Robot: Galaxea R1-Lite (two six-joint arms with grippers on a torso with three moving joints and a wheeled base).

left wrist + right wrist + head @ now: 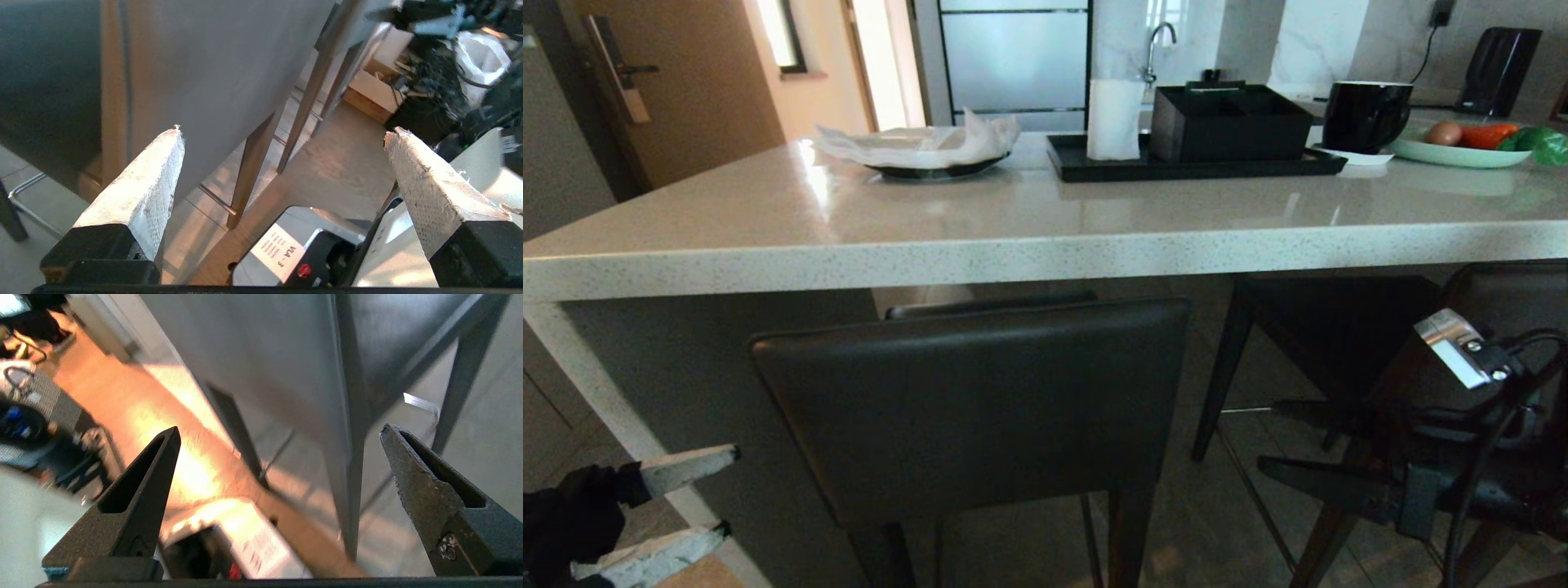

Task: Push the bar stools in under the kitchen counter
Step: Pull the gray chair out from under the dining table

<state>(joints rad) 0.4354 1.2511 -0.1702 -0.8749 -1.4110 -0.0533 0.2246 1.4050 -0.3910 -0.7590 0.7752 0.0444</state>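
Nearer dark grey leather-padded bar stool (970, 400) stands before pale speckled stone kitchen counter (1029, 245); second stool (1339, 327) possibly tucked under. Left gripper (698, 500), right gripper (280, 435): fingers spread, empty.

The kitchen counter (849, 237) is pale grey-white stone with fine dark speckles, and the bar stools (972, 400) below it, at six and four o'clock, are dark grey-black with dark legs. On top, at twelve o'clock, a black tray (1192, 166) carries a black box (1229, 122) and a white paper roll (1114, 118); at eleven o'clock, white crumpled paper (923, 143) fills a dark dish. At one o'clock stand a black mug (1364, 114) and a pale green plate (1462, 153) with brown, orange and green produce; the left gripper (707, 494) has white textured fingers (139, 192), the right gripper (280, 435) black ones.
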